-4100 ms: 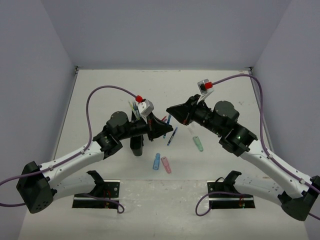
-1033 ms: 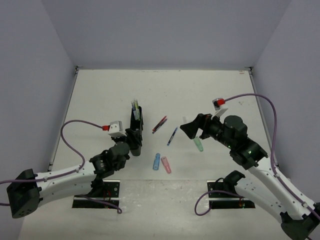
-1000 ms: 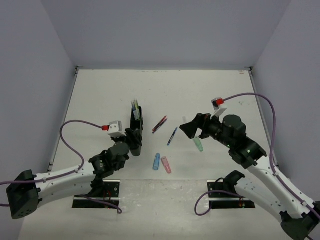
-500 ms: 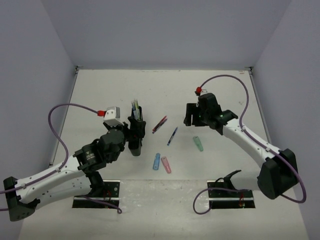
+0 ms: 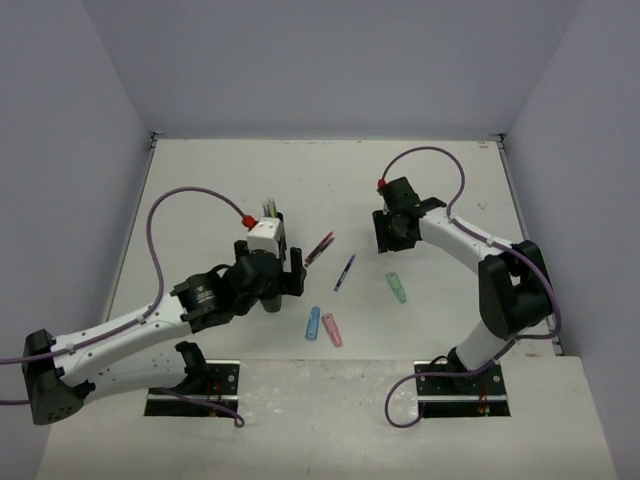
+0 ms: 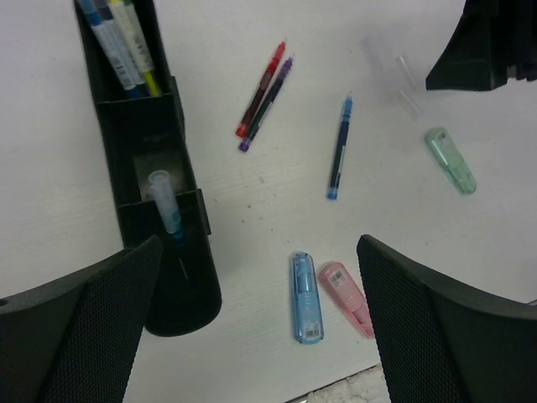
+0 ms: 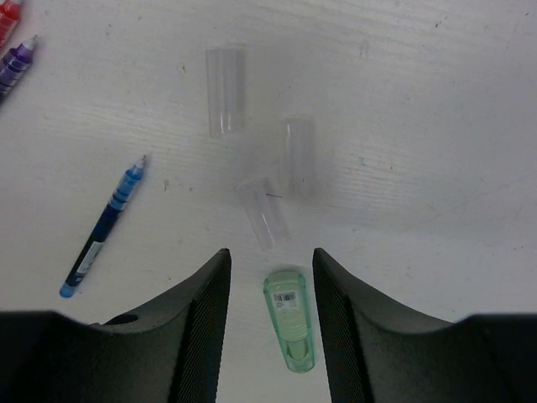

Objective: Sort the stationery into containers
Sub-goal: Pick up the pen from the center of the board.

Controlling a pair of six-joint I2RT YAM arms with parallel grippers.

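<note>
The black organiser (image 6: pixel 143 168) stands left of the loose stationery; its far compartment holds several pens (image 6: pixel 122 34), and a clear-capped pen (image 6: pixel 165 201) stands in the near one. My left gripper (image 6: pixel 260 311) hangs wide open and empty above a chunky blue piece (image 6: pixel 306 285) and a pink piece (image 6: pixel 344 287). A red pen (image 6: pixel 262 88), a purple pen (image 6: pixel 267 105) and a blue pen (image 6: pixel 339 147) lie on the table. My right gripper (image 7: pixel 270 262) hovers with its jaws apart over a green piece (image 7: pixel 290 319), with a gap on both sides.
Three clear caps (image 7: pixel 262 211) lie scattered just beyond the green piece. From above, the left gripper (image 5: pixel 272 283) covers most of the organiser (image 5: pixel 273 302); the right gripper (image 5: pixel 388 238) hangs beyond the green piece (image 5: pixel 397 288). Grey walls close in the table.
My left gripper opened wide and moved from right of the organiser to over it. The right arm swung down towards the table, jaws narrowing.
</note>
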